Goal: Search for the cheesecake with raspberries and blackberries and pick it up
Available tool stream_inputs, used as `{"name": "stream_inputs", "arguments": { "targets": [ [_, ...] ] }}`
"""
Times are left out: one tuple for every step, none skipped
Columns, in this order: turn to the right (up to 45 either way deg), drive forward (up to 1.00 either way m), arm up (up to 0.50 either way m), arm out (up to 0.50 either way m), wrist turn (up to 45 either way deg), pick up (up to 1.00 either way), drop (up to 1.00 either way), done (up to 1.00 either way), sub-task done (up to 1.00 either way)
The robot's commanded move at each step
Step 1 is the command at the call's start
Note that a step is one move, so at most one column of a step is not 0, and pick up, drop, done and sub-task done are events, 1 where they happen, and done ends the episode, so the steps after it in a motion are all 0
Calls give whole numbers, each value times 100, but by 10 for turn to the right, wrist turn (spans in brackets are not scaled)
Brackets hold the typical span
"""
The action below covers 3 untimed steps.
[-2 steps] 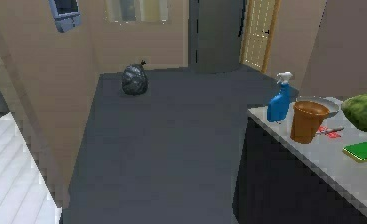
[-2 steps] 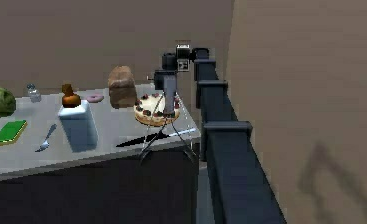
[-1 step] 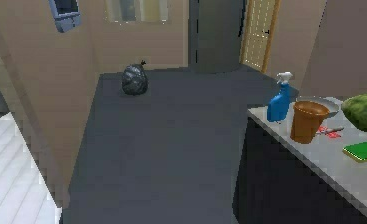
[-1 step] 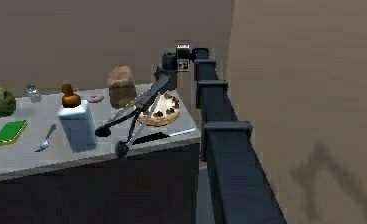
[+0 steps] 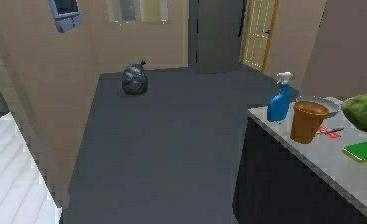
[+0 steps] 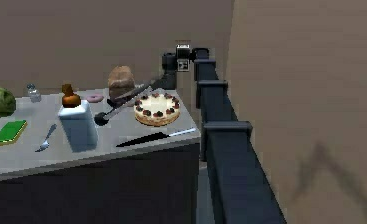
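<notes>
Cheesecake, round and pale with dark berries on top [image 6: 157,108], is sitting on the grey tabletop [image 6: 101,155], near its right end in the arm side view. A black-bladed knife [image 6: 156,136] is lying just in front of it, and a brown bread loaf [image 6: 120,80] is resting behind. The dark square arm [image 6: 216,130] is reaching past the tabletop's end. Its fingers [image 6: 168,68] are hanging to the left of the cheesecake, and I cannot tell whether they are grasping anything. In the forward view, 1 blue spray bottle [image 5: 280,100] is standing beside a brown pot [image 5: 309,120].
</notes>
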Motion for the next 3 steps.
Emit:
{"name": "stream_inputs", "arguments": {
  "targets": [
    [0, 0, 0, 0, 450, 0, 0, 0, 0],
    [0, 0, 0, 0, 180, 0, 0, 0, 0],
    [0, 0, -16, 0, 0, 0, 0, 0, 0]
  ]
}}
